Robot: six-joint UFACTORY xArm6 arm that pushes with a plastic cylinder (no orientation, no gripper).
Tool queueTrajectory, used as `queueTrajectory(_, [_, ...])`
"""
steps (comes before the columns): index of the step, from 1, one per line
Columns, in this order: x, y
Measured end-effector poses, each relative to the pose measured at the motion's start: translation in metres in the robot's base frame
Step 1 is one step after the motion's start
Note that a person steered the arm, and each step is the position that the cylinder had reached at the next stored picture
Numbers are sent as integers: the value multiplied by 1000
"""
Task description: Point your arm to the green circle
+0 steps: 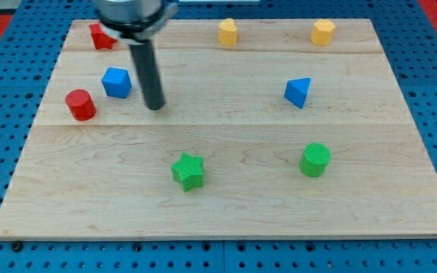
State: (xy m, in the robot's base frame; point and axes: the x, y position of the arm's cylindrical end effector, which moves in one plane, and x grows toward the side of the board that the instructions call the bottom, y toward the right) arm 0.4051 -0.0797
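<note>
up in the desk's (226, 212) left half, my tip (155, 107) sits just right of the blue cube (117, 82), well apart from the green circle (315, 160); no hand here, nothing held.

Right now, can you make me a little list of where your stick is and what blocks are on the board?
my tip: view's upper left, just right of the blue cube, touching nothing
target: green circle, lower right, far from tip
green star: bottom middle
red blocks: cylinder at left, another top left
blue triangle: right
yellow blocks: two along top, and
</note>
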Motion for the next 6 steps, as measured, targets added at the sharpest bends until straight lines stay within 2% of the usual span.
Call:
queueTrajectory(1, [13,41])
queueTrajectory(2, [53,69])
queueTrajectory(3, [95,122])
queueTrajectory(4, [113,155])
queueTrajectory(6, [115,206])
